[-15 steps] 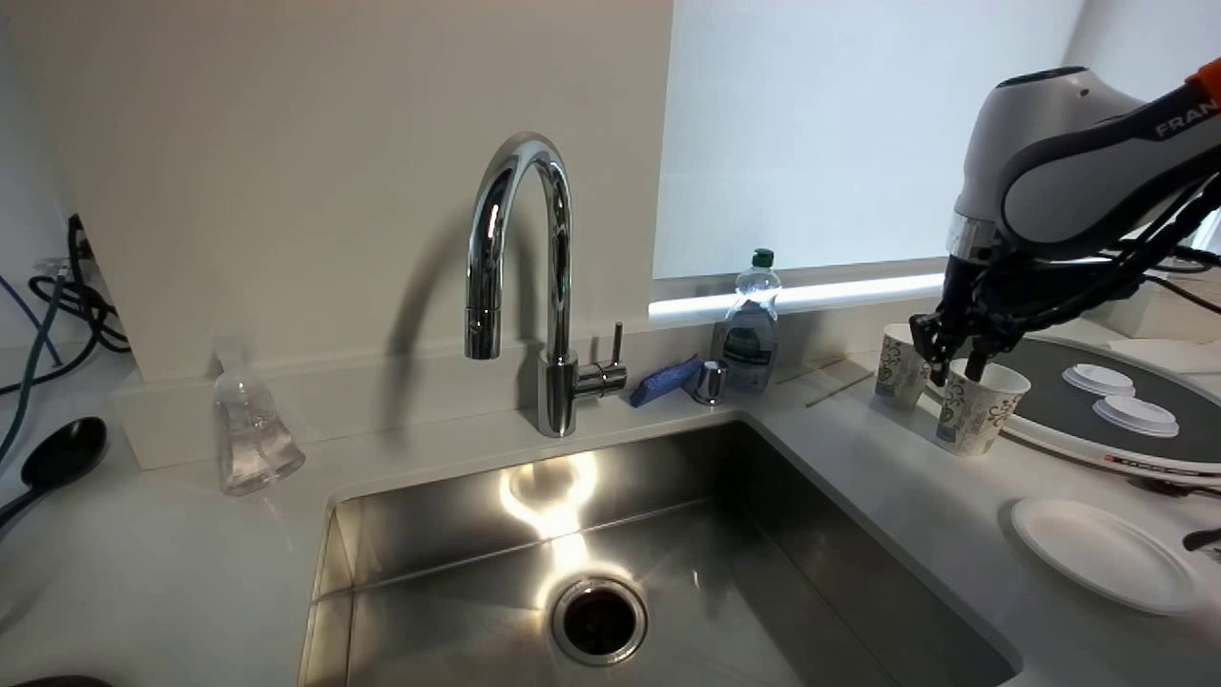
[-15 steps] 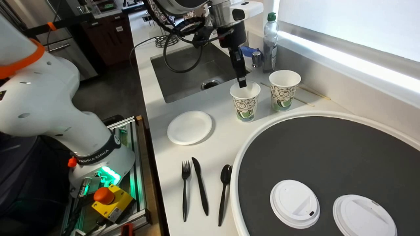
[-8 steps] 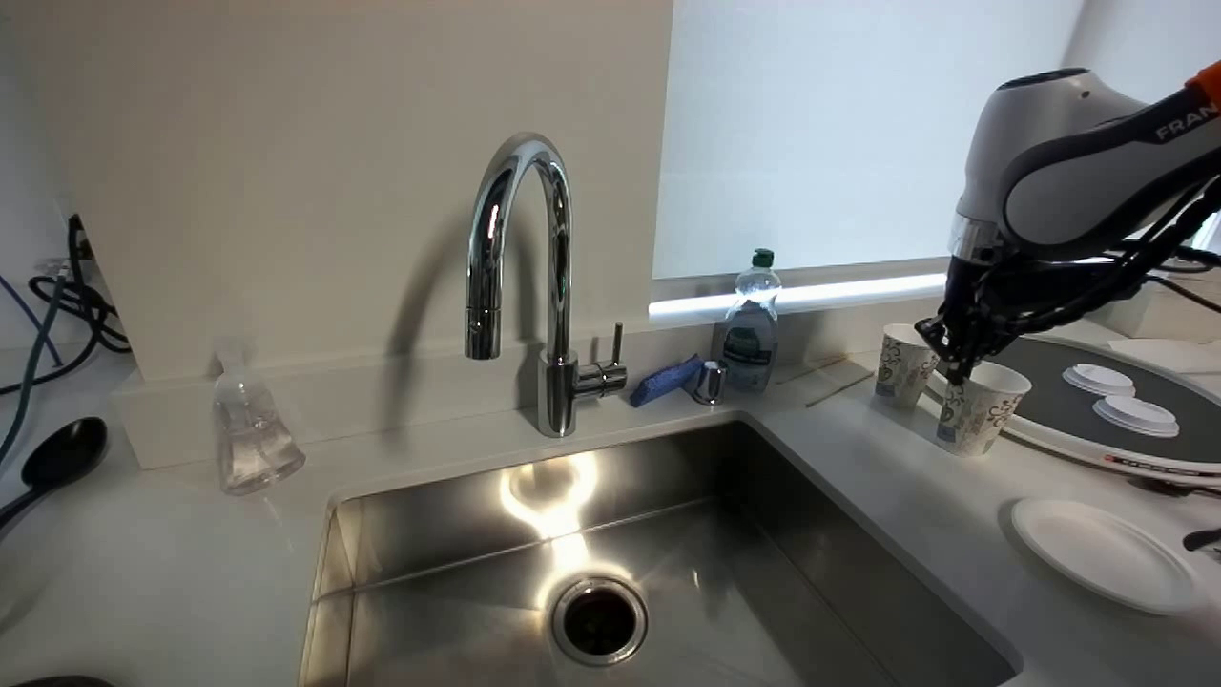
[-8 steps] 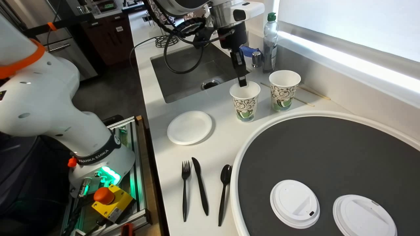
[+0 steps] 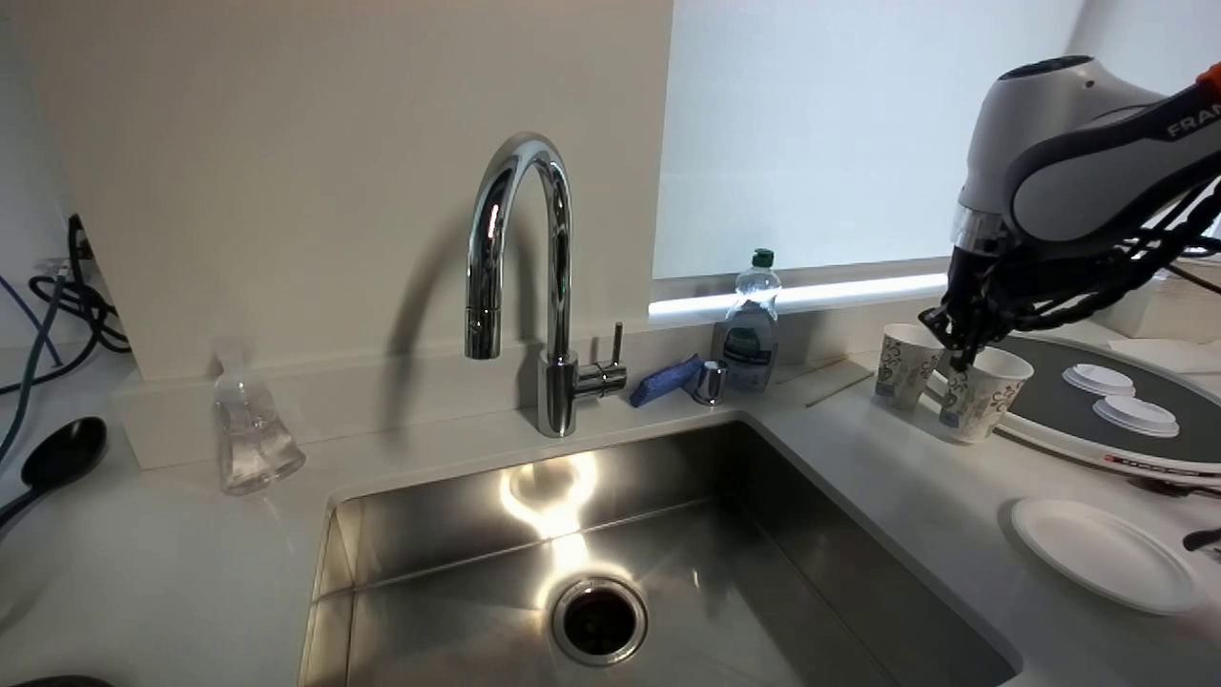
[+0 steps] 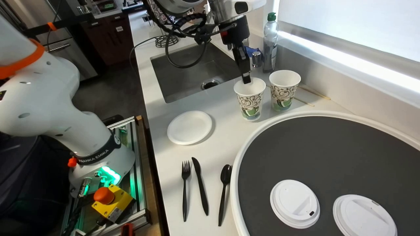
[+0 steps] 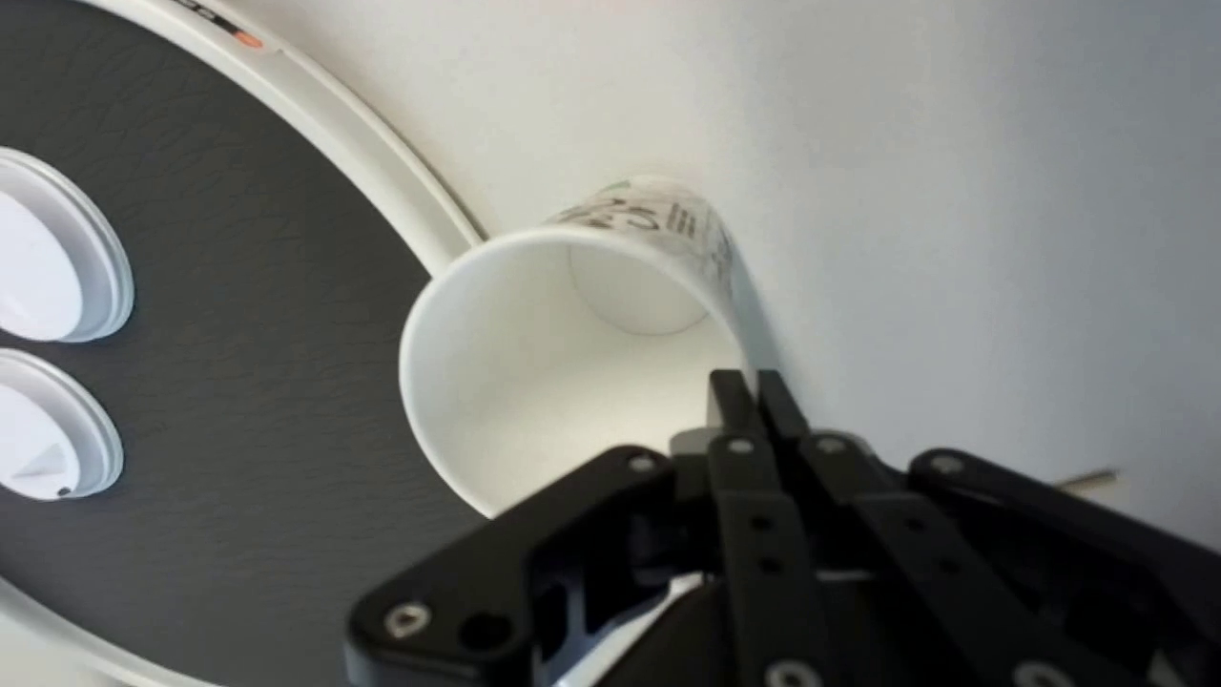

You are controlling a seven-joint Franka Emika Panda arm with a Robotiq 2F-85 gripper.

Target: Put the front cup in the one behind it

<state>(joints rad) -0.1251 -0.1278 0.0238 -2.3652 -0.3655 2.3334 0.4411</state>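
Observation:
The front cup (image 5: pixel 983 401), white paper with a swirl print, shows in both exterior views (image 6: pixel 250 104). My gripper (image 6: pixel 246 80) is shut on its rim, one finger inside the cup and one outside. In the wrist view the fingertips (image 7: pixel 758 386) pinch the wall of the cup (image 7: pixel 534 334), which is empty inside. The cup is roughly upright; I cannot tell exactly how far its base is off the counter. The matching cup behind it (image 6: pixel 283 90) stands upright and empty close by, also in an exterior view (image 5: pixel 904 367). It is not visible in the wrist view.
A dark round board (image 6: pixel 315 157) with a raised white rim and lids (image 6: pixel 295 203) lies beside the cups. Wooden sticks (image 6: pixel 315 91) lie behind the back cup. A soap bottle (image 6: pixel 270 42), white plate (image 6: pixel 189 127), cutlery (image 6: pixel 200 186) and the sink (image 5: pixel 534 630) are nearby.
The gripper's fingers closed on the front cup's rim. The front cup has since moved slightly up and toward the back cup with the gripper. The back cup has not moved.

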